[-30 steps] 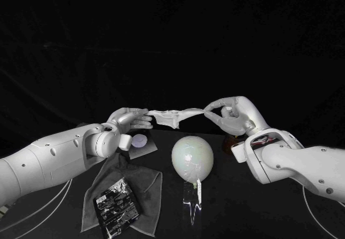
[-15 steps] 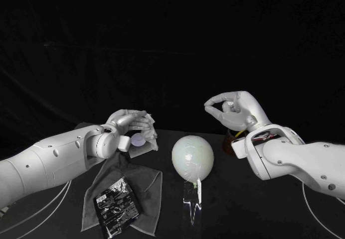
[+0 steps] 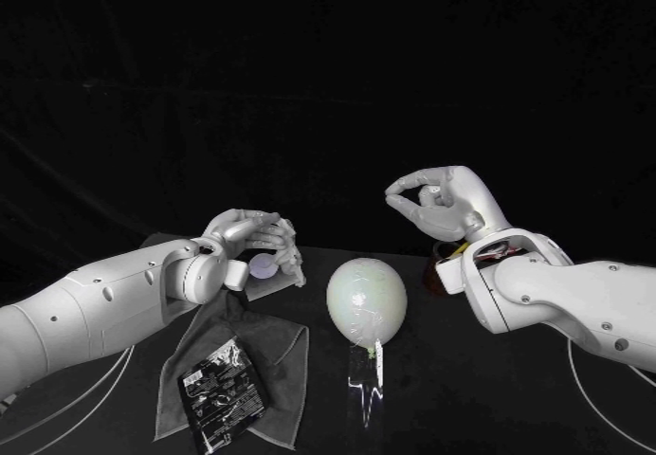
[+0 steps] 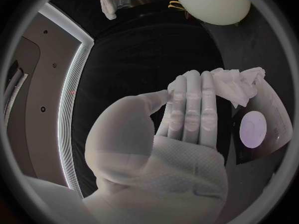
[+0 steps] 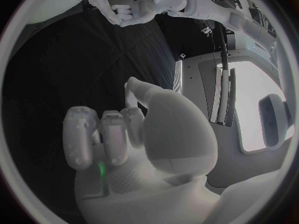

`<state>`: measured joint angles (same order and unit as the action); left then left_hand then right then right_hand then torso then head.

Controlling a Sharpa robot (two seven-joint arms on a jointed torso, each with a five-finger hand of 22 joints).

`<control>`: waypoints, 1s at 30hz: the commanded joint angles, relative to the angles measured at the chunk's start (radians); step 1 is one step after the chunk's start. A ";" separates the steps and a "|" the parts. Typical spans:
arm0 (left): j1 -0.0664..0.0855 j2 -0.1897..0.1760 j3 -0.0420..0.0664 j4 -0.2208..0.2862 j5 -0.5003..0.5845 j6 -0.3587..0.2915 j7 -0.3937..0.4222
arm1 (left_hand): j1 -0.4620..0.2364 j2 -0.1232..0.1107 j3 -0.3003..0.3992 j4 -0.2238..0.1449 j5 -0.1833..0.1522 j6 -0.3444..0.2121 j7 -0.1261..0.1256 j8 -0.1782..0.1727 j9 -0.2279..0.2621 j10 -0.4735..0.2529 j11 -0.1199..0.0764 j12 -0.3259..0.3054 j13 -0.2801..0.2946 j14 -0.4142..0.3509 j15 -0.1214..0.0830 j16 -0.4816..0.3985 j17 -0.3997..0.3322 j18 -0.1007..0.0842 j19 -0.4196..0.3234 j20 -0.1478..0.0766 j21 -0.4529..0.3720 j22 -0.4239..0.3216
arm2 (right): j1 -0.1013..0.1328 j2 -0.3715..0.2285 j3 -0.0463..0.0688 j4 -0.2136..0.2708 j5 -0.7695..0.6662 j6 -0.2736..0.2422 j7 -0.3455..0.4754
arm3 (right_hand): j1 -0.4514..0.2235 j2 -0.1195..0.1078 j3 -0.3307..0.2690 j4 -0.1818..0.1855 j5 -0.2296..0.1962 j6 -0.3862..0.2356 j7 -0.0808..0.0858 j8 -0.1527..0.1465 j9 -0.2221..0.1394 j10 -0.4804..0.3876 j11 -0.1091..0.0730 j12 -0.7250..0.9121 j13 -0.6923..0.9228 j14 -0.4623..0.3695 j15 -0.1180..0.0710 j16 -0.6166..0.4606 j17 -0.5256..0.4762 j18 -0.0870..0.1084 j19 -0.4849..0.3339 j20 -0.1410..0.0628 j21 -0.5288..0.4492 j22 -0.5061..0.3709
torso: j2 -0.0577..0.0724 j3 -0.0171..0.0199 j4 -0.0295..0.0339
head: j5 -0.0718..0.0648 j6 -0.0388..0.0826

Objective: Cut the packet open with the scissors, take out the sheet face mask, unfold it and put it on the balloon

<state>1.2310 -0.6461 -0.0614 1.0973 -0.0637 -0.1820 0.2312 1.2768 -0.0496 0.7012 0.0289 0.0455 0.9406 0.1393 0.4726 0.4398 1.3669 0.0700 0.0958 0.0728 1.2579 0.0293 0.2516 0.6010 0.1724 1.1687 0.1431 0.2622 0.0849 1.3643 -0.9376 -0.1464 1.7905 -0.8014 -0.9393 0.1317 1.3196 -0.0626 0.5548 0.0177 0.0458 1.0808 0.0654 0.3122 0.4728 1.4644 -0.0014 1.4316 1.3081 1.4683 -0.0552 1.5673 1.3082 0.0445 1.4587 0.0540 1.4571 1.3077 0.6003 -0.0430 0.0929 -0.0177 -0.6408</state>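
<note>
On the near left of the black worktop (image 3: 479,398), the packet (image 3: 223,391) is lying flat on a grey cloth (image 3: 274,351); I cannot tell whether anything is inside it. The balloon (image 3: 365,299) is sitting mid-worktop. Just left of it, the left hand (image 3: 246,232) is pinching the mask (image 4: 239,84), now bunched against its fingers rather than stretched between both hands as a second ago. The right hand (image 3: 438,204), having let go, is hanging higher at the right, fingers curled in, thumb meeting fingertip on nothing. A dark backdrop is closing off the far side.
</note>
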 commanded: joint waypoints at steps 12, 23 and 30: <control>0.038 -0.032 0.010 0.053 -0.049 0.170 0.047 | 0.013 -0.003 0.019 -0.013 0.004 0.002 -0.003 0.005 0.044 0.005 0.000 0.002 0.001 -0.003 -0.004 0.003 0.002 0.010 0.007 -0.003 0.008 0.002 | 0.002 0.043 -0.001 -0.082 0.109 0.122 0.011 | -0.033 -0.035 -0.013 -0.019 0.002 -0.090 0.045 -0.040 -0.002 -0.115 0.032 -0.450 -0.097 -0.030 0.024 -0.121 -0.020 0.063 -0.200 0.023 -0.361 0.097 | -0.002 0.0013 -0.0003 | -0.002 0.002; 0.114 -0.042 0.012 0.068 -0.126 0.359 0.034 | 0.014 -0.005 0.020 -0.014 0.004 0.000 -0.002 0.005 0.046 0.005 0.001 0.002 0.001 -0.004 -0.004 0.003 0.003 0.010 0.007 -0.003 0.009 0.003 | 0.002 0.112 -0.004 -0.180 0.159 0.228 0.035 | -0.028 -0.063 0.019 -0.022 0.003 -0.109 0.082 -0.092 -0.024 -0.288 0.065 -1.131 -0.642 -0.345 0.057 -0.627 -0.621 0.137 -0.448 0.057 -0.901 -0.189 | -0.001 0.0026 0.0000 | -0.004 0.012; 0.155 -0.041 0.013 0.047 -0.166 0.471 0.013 | 0.015 -0.007 0.018 -0.016 0.004 -0.001 -0.002 0.007 0.050 0.007 0.000 0.003 0.002 -0.003 -0.004 0.004 0.005 0.010 0.008 -0.004 0.011 0.004 | 0.003 0.167 -0.004 -0.253 0.163 0.305 0.045 | -0.016 -0.070 0.016 -0.034 0.004 -0.113 0.098 -0.125 -0.036 -0.264 0.089 -1.297 -0.850 -0.348 0.073 -0.705 -0.659 0.136 -0.437 0.071 -0.967 -0.252 | 0.000 0.0030 -0.0011 | -0.008 0.022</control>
<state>1.3821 -0.6887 -0.0495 1.1454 -0.1849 0.1761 0.2511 1.2825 -0.0531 0.7012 0.0289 0.0459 0.9373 0.1397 0.4743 0.4401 1.3667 0.0701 0.0958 0.0741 1.2579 0.0297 0.2516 0.6053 0.1702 1.1723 0.1395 0.2701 0.0880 1.3659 -0.7746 -0.1512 1.5450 -0.6493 -0.7168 0.1513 1.3018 -0.1255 0.5715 -0.0125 0.0487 0.9695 0.1595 0.1916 0.4381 1.1964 0.0868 0.1377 0.4636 1.1189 0.0133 0.8657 0.6502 0.1717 1.0213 0.1205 0.4932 1.0568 0.5996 -0.0405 0.0922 -0.0236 -0.6225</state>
